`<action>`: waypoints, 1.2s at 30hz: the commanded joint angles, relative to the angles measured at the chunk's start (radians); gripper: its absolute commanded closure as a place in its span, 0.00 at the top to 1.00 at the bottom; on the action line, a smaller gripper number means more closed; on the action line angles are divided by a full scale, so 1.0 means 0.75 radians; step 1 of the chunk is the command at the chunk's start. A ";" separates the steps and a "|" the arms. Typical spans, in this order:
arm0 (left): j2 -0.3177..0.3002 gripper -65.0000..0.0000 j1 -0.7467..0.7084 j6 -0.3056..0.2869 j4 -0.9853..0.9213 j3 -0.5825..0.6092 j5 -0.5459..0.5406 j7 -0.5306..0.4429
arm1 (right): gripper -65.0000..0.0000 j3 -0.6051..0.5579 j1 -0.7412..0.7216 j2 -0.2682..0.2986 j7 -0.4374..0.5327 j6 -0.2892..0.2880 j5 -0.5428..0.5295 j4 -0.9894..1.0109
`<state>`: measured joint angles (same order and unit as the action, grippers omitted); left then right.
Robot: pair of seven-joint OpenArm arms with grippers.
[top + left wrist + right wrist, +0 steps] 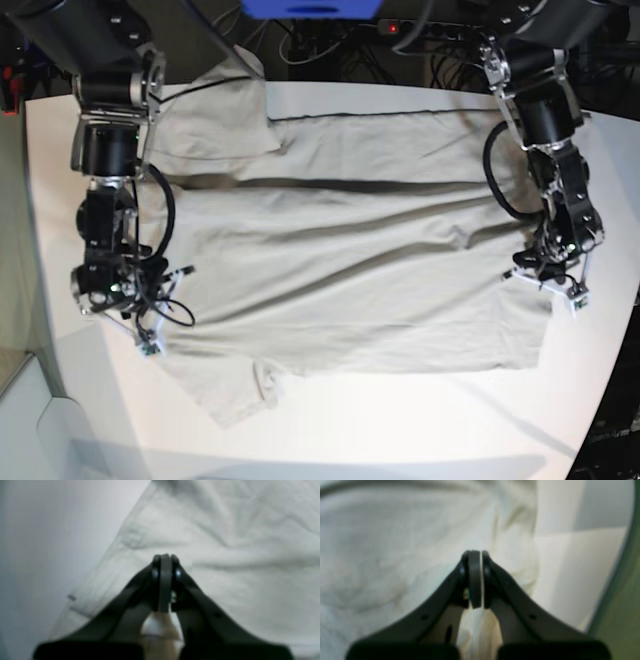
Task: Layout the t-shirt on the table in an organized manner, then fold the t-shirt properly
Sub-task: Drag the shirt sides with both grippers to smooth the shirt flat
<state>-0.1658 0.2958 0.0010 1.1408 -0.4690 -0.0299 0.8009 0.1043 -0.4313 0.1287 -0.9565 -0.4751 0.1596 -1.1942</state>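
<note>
T-shirt point(350, 260): spread across the middle of the bench point(420, 420), wrinkled, collar end toward the left edge.
Left end effector point(543, 268): closed above the t-shirt's edge near the bench's right edge.
Right end effector point(140, 322): closed above cloth near the left edge.

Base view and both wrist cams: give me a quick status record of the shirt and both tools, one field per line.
shirt: t-shirt spread across the table, wrinkled, not yet folded
shirt layout: sleeves toward the right arm's side, straight hem toward the left arm's side
left tool: shut, at the hem end of the shirt
right tool: shut, at the sleeve end, near the table edge
cloth in either tool: none
</note>
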 commanded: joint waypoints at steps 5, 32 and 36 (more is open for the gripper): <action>-0.013 0.01 -0.007 0.004 0.027 0.002 -0.010 -0.019 | 0.00 0.007 -0.030 0.042 0.080 -0.010 0.003 0.118; -0.001 0.01 0.036 0.004 0.029 0.000 -0.014 -0.021 | 0.00 0.003 -0.535 0.149 1.033 0.219 0.005 1.074; -0.011 0.01 0.036 0.004 0.029 0.000 -0.014 -0.023 | 0.00 0.003 -0.539 0.149 0.945 0.219 0.005 0.967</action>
<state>-0.1596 0.2962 0.0006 1.1435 -0.4675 -0.0414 0.8040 0.1081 -0.7979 0.2302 -0.2749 -0.3164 0.1711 -0.4519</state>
